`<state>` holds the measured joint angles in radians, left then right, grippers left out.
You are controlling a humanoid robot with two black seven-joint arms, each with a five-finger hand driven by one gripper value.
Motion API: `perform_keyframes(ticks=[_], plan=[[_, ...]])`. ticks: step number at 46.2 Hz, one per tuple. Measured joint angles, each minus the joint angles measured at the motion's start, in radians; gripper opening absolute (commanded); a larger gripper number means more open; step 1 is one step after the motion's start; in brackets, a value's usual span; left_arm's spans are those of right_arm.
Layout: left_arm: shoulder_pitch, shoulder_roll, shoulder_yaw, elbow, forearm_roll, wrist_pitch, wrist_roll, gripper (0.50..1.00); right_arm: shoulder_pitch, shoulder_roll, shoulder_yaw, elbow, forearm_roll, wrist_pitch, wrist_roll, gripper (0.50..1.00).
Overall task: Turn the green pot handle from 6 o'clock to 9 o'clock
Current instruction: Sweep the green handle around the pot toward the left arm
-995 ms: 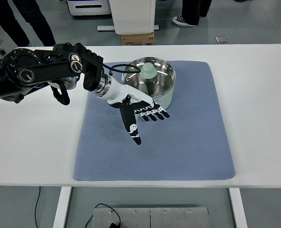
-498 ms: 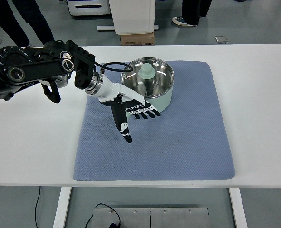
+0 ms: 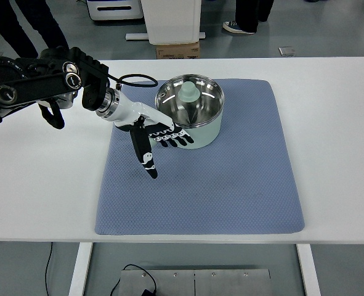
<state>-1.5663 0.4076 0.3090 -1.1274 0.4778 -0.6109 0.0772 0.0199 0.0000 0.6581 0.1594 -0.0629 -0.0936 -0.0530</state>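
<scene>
- One arm works: the left hand (image 3: 159, 137), white and black, hangs tilted a little above the blue mat (image 3: 243, 191) with its four fingers (image 3: 180, 139) side by side and holding nothing; thumb points down-screen, away from the rest.
- Green pot (image 3: 190, 111) stands just beyond the fingertips, at the mat's far middle part; glass lid with a green knob (image 3: 190, 92) on top. The fingertips touch or nearly touch the pot's near-left wall.
- Pot handle: not visible. It may be hidden under the fingers; cannot tell.
- Change over the last second: the hand and forearm have slid leftward along the pot's near side, from below the pot's middle to its lower-left. The pot has shifted slightly left with it.
- Reading: this looks like a sweep pushing the handle clockwise from 6 toward 9 o'clock, partly done. Final handle position unconfirmed.
- Right arm: not in frame.
- Risk: open-fingered pushing may drag the pot rather than turn it.
</scene>
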Motion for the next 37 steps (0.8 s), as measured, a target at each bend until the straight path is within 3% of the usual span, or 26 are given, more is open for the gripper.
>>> perform_keyframes(ticks=[25,37], plan=[[-0.009,0.035,0.042,0.016,0.009,0.0,0.0,1.0,0.0,0.0,0.0,0.0,0.0,0.0,0.0,1.0],[-0.009,0.058,0.062,0.078,0.009,0.0,0.0,1.0,0.0,0.0,0.0,0.0,0.0,0.0,0.0,1.0]])
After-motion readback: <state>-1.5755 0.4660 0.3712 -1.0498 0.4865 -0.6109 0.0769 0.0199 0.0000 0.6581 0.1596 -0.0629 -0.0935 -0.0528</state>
